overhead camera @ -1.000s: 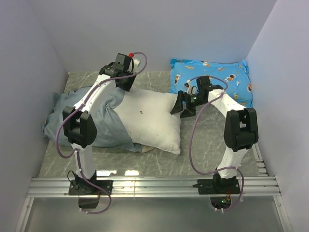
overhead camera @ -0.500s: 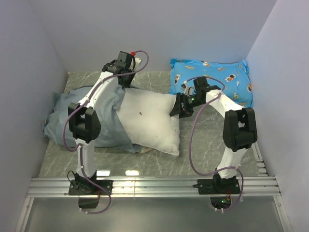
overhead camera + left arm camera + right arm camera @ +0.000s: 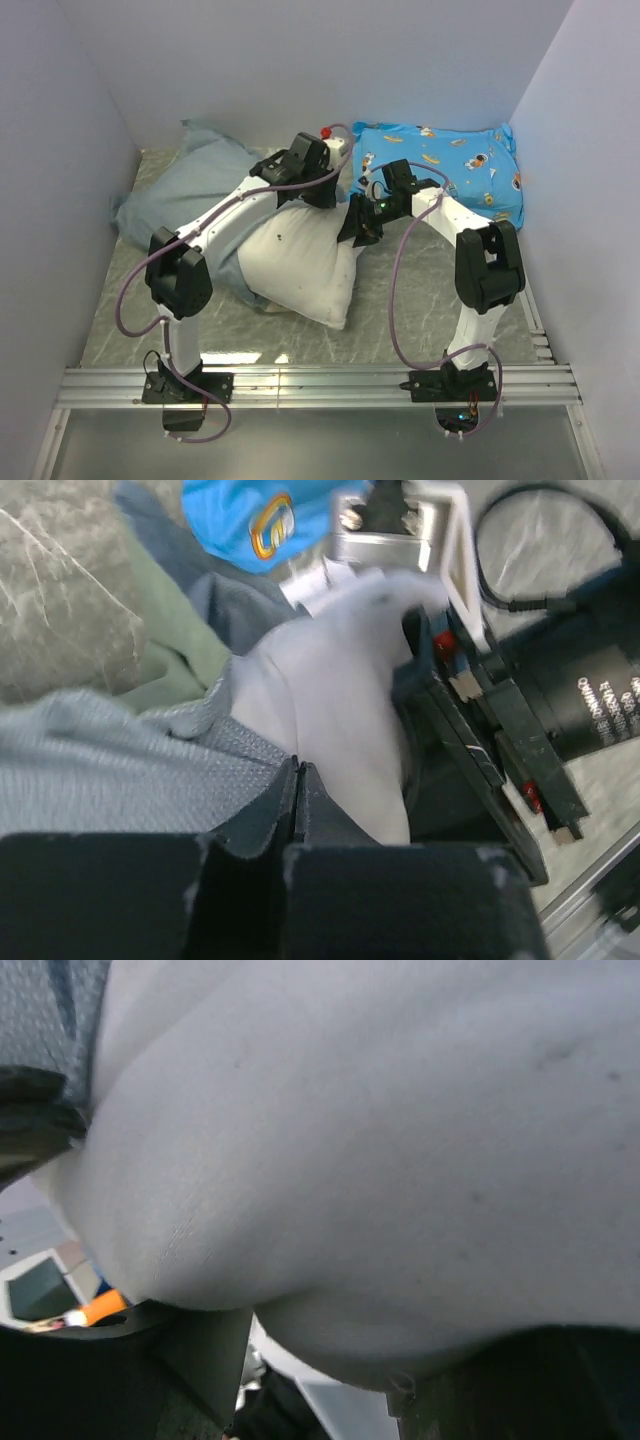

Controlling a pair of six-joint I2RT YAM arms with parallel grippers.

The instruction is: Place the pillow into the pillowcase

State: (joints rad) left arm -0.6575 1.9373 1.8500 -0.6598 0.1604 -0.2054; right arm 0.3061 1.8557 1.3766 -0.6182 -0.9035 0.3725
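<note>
Here the left end effector (image 3: 296, 810) pinches the pillowcase (image 3: 110, 770) hem, while the right end effector (image 3: 360, 222) grips the pillow (image 3: 300, 262).

- A grey marbled desk (image 3: 440, 300) is seen carrying three soft things.
- The white pillow (image 3: 300, 262) is laid near its middle.
- The grey-blue pillowcase (image 3: 190, 185) is spread left of the pillow, overlapping it.
- A blue cartoon-print cushion (image 3: 455, 160) is set right of and behind the pillow.

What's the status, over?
Left end effector shut on pillowcase edge. Right end effector pressed into pillow, grip unclear. Pillow part inside. Blue cushion close behind.
</note>
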